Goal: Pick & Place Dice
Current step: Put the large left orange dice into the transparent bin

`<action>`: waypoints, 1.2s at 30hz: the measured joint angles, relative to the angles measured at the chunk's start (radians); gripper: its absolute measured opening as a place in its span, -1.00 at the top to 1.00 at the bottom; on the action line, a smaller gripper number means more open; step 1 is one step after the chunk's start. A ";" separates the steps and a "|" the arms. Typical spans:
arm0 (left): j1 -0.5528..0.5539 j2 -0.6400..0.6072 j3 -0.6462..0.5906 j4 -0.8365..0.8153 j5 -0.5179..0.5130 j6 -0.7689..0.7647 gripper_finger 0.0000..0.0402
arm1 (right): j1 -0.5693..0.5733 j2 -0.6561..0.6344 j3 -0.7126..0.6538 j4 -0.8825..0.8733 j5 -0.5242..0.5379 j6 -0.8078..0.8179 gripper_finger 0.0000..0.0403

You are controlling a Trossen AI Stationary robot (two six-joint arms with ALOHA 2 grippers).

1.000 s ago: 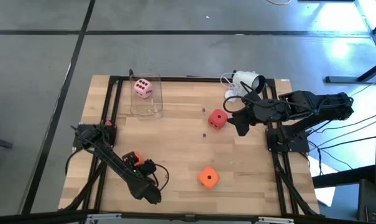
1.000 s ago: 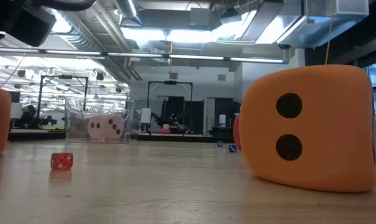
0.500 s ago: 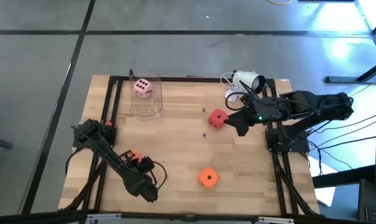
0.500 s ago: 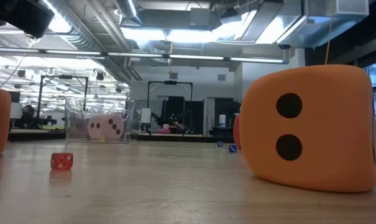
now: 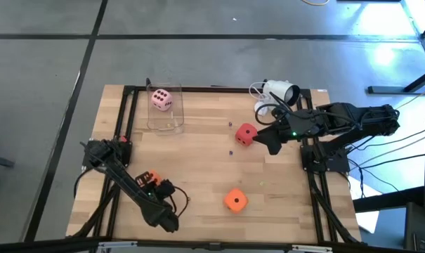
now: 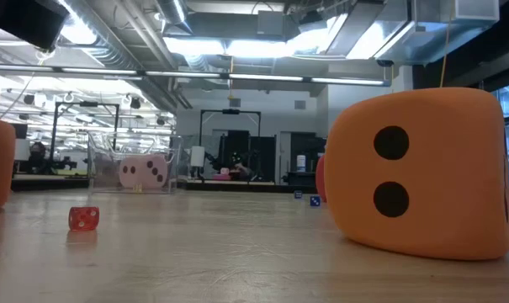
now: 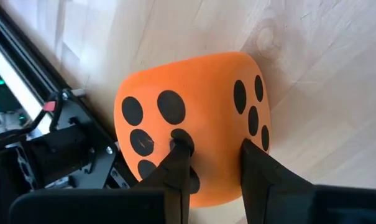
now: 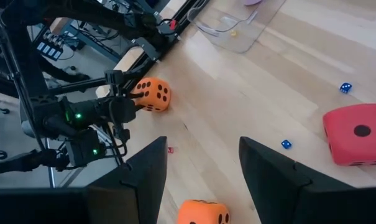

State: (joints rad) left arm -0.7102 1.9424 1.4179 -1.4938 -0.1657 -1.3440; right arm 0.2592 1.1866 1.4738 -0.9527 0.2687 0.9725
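Observation:
An orange die (image 5: 147, 177) sits near the table's left edge; it also shows as the orange die (image 7: 194, 118), filling the left wrist view. My left gripper (image 5: 154, 184) is shut on it. A second orange die (image 5: 234, 200) lies near the front middle. The red die (image 5: 246, 133) rests right of centre, with my right gripper (image 5: 268, 138) open just to its right, touching nothing. The pale pink die (image 5: 161, 99) sits inside a clear container (image 5: 164, 119) at the far left. My left gripper pinches the orange die's rounded edge (image 7: 214, 158) where two pip faces meet. One finger (image 7: 178, 163) is on each face, and the soft surface dents in at the tips. The fingers slant down from the table's near side. The die rests on the table.
Black frame rails (image 5: 121, 126) run along the table's left and right sides. A white camera (image 5: 279, 91) stands at the far right. Small dice lie scattered: a red one (image 6: 83, 218) and blue ones (image 8: 344, 88). The middle of the table (image 5: 198, 151) is bare wood.
My left arm has shifted slightly toward the table's left edge beside the orange die. The die has stayed where it was on the table.

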 joint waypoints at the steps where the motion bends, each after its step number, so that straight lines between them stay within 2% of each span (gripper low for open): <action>1: 0.000 -0.007 0.013 0.002 -0.004 -0.001 0.63 | 0.000 0.000 0.000 0.001 0.000 -0.008 0.00; 8: -0.001 -0.008 0.080 -0.051 -0.030 -0.003 0.75 | 0.000 0.000 0.000 0.029 0.000 -0.042 0.00; 14: -0.001 -0.010 0.150 -0.069 -0.054 0.001 0.77 | 0.000 0.000 0.000 0.042 0.001 -0.067 0.00; 21: 0.034 -0.011 0.224 -0.073 -0.134 0.023 0.79 | 0.000 0.000 0.000 0.047 0.003 -0.098 0.00; 29: 0.131 -0.024 0.233 -0.075 -0.219 0.105 0.81 | 0.000 0.000 0.000 0.065 0.003 -0.119 0.00; 36: 0.244 -0.136 0.233 -0.077 -0.342 0.186 0.82 | 0.000 0.000 0.000 0.095 0.003 -0.144 0.00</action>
State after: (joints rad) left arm -0.4658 1.8060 1.6512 -1.5706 -0.5082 -1.1575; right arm 0.2593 1.1866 1.4738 -0.8581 0.2722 0.8290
